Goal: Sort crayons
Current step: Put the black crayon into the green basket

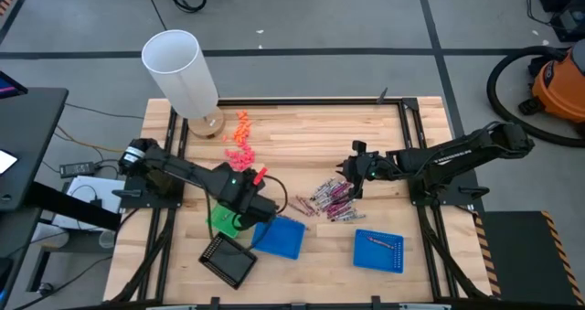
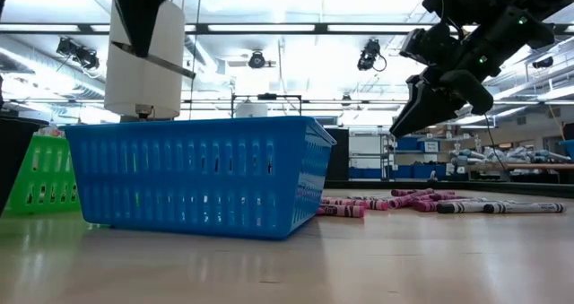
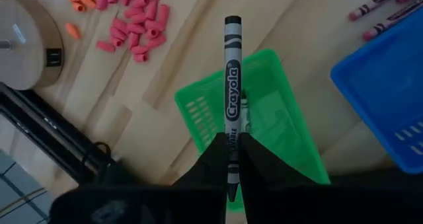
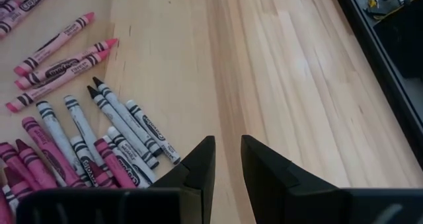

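From the high view, my left gripper (image 1: 239,191) sits left of centre in the frame, right above the green tray (image 1: 220,220). The right gripper (image 1: 352,175) hangs over the crayon pile (image 1: 331,200) at centre right. There are two blue trays, one (image 1: 279,238) next to the green tray and one (image 1: 378,251) further right at the bottom, plus a black tray (image 1: 228,260) at lower left.

Low view is mostly the near blue tray (image 2: 193,174) filling the left half, green tray (image 2: 43,177) peeking out at far left. The pile of crayons (image 2: 421,202) lies flat on the table at right, with the right gripper (image 2: 421,107) hovering above, not touching.

Left wrist view is the good one: the fingers (image 3: 254,158) are clamped on a grey crayon (image 3: 231,92), which sticks straight out over the green tray (image 3: 277,118). Pink and orange chunky bits (image 3: 132,19) are at upper left, not my problem.

Right wrist view: jaws slightly parted with nothing between them, bare wood below, grey and pink crayons (image 4: 86,138) off at lower left.

So I reckon I'm at the drop step for the grey one. Next I'd just let go of it over the green tray, making sure it clears the rim, then bring the right side onto the pile.
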Controlling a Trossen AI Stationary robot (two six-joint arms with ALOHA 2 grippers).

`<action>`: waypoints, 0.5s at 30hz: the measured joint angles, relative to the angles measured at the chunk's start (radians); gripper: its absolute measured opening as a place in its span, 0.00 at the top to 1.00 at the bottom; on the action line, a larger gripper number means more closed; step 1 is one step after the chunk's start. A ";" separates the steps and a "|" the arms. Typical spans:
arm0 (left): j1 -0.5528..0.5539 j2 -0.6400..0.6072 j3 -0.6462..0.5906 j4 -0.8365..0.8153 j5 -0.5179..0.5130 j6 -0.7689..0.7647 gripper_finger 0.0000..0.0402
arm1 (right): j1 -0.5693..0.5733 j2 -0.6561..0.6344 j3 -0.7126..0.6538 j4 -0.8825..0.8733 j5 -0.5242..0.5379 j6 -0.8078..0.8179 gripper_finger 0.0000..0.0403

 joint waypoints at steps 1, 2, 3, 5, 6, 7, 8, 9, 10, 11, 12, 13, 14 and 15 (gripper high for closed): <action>0.000 0.000 0.000 0.004 0.000 -0.002 0.95 | 0.000 0.000 0.000 0.002 0.000 -0.001 0.79; 0.000 0.000 0.000 0.005 -0.002 -0.003 0.95 | 0.000 0.000 0.000 0.003 0.000 -0.005 0.79; 0.000 0.000 -0.004 0.008 -0.005 -0.003 0.95 | 0.000 0.000 0.000 0.005 0.000 -0.007 0.79; 0.000 -0.004 -0.043 0.037 -0.007 -0.003 0.95 | 0.000 0.000 0.000 0.007 0.000 -0.014 0.79; -0.001 -0.010 -0.075 0.054 -0.006 -0.003 0.95 | 0.000 0.000 0.000 0.007 0.000 -0.020 0.79; -0.003 -0.019 -0.112 0.070 0.002 -0.003 0.95 | 0.000 0.000 0.000 0.010 0.000 -0.023 0.79; -0.004 -0.030 -0.149 0.093 0.010 -0.004 0.95 | 0.000 0.000 0.000 0.013 0.000 -0.025 0.79; -0.004 -0.042 -0.187 0.125 0.022 -0.004 0.95 | 0.000 0.000 0.000 0.014 0.000 -0.027 0.79; -0.004 -0.055 -0.228 0.160 0.027 -0.007 0.95 | 0.000 0.000 0.000 0.014 0.000 -0.029 0.79; -0.005 -0.067 -0.265 0.190 0.041 -0.013 0.95 | 0.000 0.000 0.000 0.017 0.000 -0.030 0.79; -0.005 -0.080 -0.298 0.217 0.060 -0.022 0.95 | 0.000 0.000 0.000 0.021 0.000 -0.030 0.79; -0.005 -0.098 -0.330 0.248 0.070 -0.033 0.95 | 0.000 0.000 0.000 0.022 0.000 -0.030 0.79; -0.005 -0.119 -0.361 0.285 0.081 -0.047 0.95 | 0.000 0.000 0.000 0.023 0.000 -0.031 0.79; -0.005 -0.138 -0.389 0.308 0.093 -0.060 0.95 | 0.000 0.000 0.000 0.027 0.000 -0.033 0.79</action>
